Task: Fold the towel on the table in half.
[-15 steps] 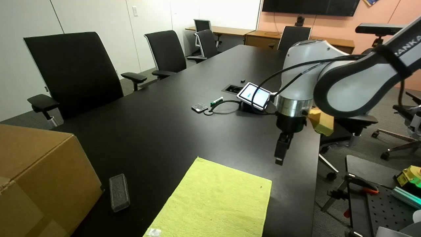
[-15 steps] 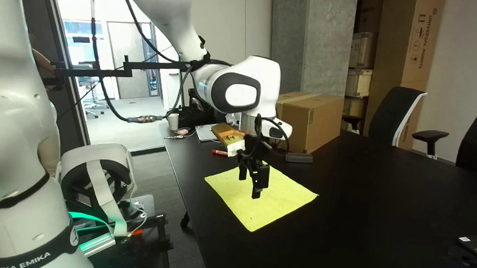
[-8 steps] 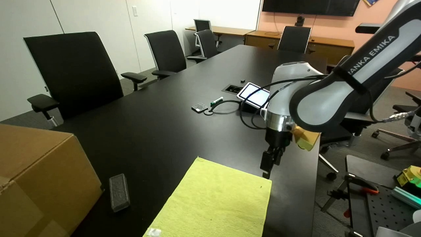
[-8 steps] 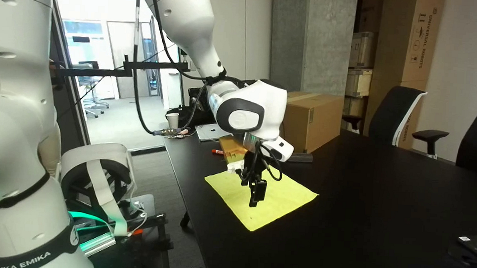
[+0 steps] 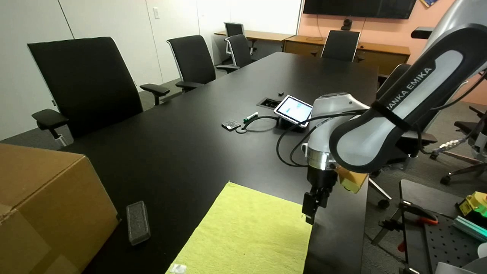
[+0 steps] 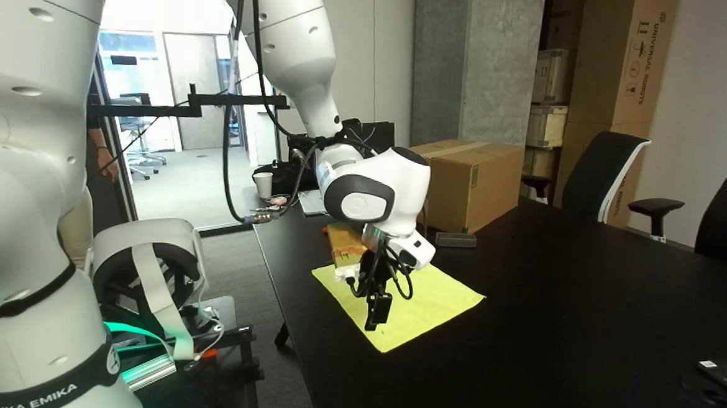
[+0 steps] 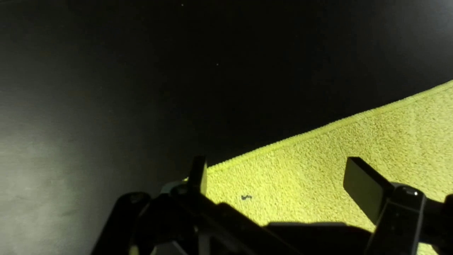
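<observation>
Over a black table [image 5: 182, 152]: with claw [image 7: 276, 175] spread wide at a corner of the towel [image 5: 247, 236], laid flat near the robot-side edge. Cannot tell if touching. Outward, past a block [image 5: 138, 222] to a box [image 6: 492, 183] near the chair-side corner, to a cup [image 6: 263, 185] near the robot-side corner, to chairs [image 5: 85, 87] along the opposite edge.

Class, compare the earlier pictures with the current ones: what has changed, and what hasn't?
The black two-fingered gripper has come down and across to a corner of the yellow-green rectangular cloth towel. Its jaws stand open in the wrist view; nothing was visibly taken hold of or let go. The towel lies flat, unmoved, on the glossy black table; the brown cardboard box and dark grey oblong block stayed put.
</observation>
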